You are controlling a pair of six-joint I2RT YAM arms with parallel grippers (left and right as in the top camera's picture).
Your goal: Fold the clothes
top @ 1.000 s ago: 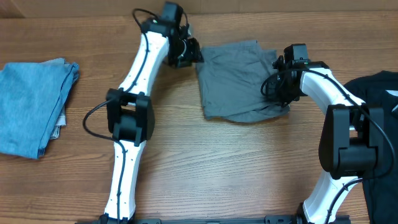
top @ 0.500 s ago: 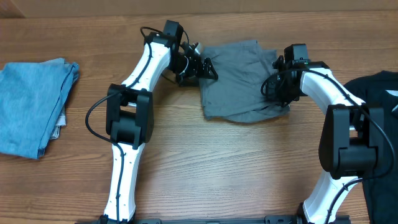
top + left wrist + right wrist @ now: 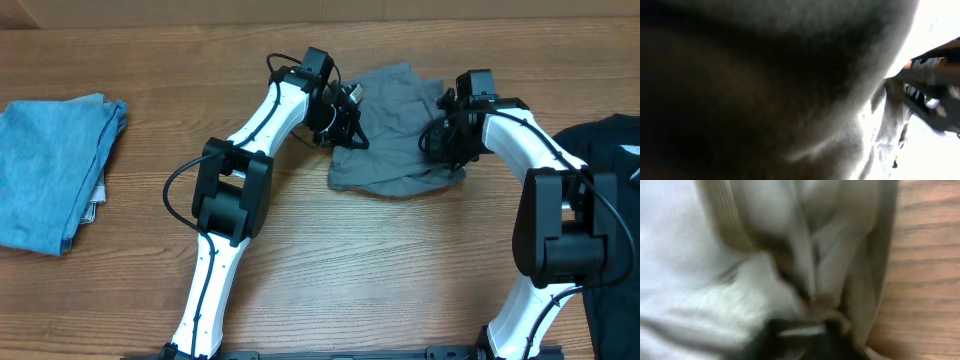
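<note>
The grey shorts (image 3: 400,150) lie at the back middle of the table. My left gripper (image 3: 350,130) is over their left part, shut on the left edge, which is lifted and drawn toward the right. Grey cloth (image 3: 790,75) fills the left wrist view, dark and blurred. My right gripper (image 3: 440,145) sits at the shorts' right edge. In the right wrist view, bunched grey cloth with pale lining (image 3: 715,255) is gathered at the jaws, and the gripper is opening.
A folded light-blue garment (image 3: 50,170) lies at the far left. A black shirt (image 3: 610,170) with a white mark lies at the right edge, behind my right arm. Bare wooden table (image 3: 380,260) lies in front of the shorts.
My left gripper has moved right, from the shorts' back left corner to over the shorts, and has just shut on the left edge. The right arm has stayed still.
</note>
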